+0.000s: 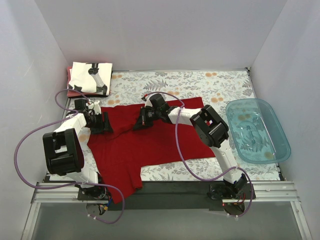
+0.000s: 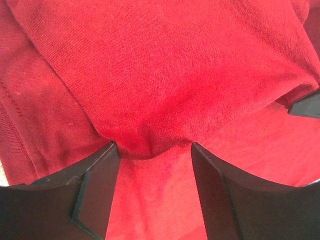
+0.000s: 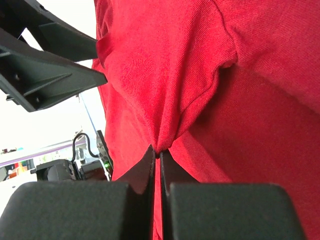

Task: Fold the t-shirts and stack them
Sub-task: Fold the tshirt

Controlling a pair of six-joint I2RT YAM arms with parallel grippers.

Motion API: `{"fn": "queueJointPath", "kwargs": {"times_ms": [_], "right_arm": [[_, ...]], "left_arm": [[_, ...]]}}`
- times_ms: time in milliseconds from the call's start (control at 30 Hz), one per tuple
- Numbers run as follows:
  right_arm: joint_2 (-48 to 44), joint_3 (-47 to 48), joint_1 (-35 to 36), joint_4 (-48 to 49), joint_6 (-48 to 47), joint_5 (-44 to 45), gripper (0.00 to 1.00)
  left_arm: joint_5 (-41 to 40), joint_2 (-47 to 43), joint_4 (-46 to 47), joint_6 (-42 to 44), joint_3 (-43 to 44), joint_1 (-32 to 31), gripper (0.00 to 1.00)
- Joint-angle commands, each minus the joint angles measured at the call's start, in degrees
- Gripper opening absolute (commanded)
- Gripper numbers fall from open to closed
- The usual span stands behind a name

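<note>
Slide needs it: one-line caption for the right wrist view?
Right hand pinched shut on a bunched fold of the dark red t-shirt.

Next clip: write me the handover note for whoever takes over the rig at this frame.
Left gripper: open, fingers either side of a raised fold of the dark red t-shirt near its left edge.
Right gripper: shut on the dark red t-shirt, pinching a fold near its far edge.
Done: the white printed t-shirt lies folded at the far left corner, on top of the reddish-pink t-shirt.
Left: the dark red t-shirt lies mostly spread out mid-table, not yet folded; fold it and add it to that stack.
The teal tub sits at the right.
</note>
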Motion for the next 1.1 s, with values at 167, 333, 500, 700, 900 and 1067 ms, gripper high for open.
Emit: {"fn": "queueJointPath", "kwargs": {"times_ms": [167,333,500,700,900,1067], "right_arm": [[-1.5,1.2,0.3,1.5,0.6,-1.7,0.01],[-2.6,0.9,0.4,1.4,1.6,-2.4,0.01],[-4.1,-0.8,0.4,1.2,2.5,-3.4,0.01],[-5.1,-1.2,0.5,0.8,4.0,-4.8,0.01],[-5.0,-2.0,1.3,-2.0,2.7,-5.8,0.01],[-6.0,0.6,1.2,-8.4,-3.8,-5.6,0.36]], "left_arm": [[-0.9,-3.8,-3.3,-0.9,2.1,0.1,0.18],[-3.4,-3.2,-7.7,-0.1,3.8,0.1,0.00],[-8.4,-3.7,-8.6,1.0,4.5,0.4,0.00],[-9.6,-2.4,-9.7,1.5,7.5,1.2,0.00],[-10.6,-1.3,-9.6,2.6,6.7,1.2,0.00],[-11.7,-0.4,-9.4,3.4,5.8,1.3,0.04]]}}
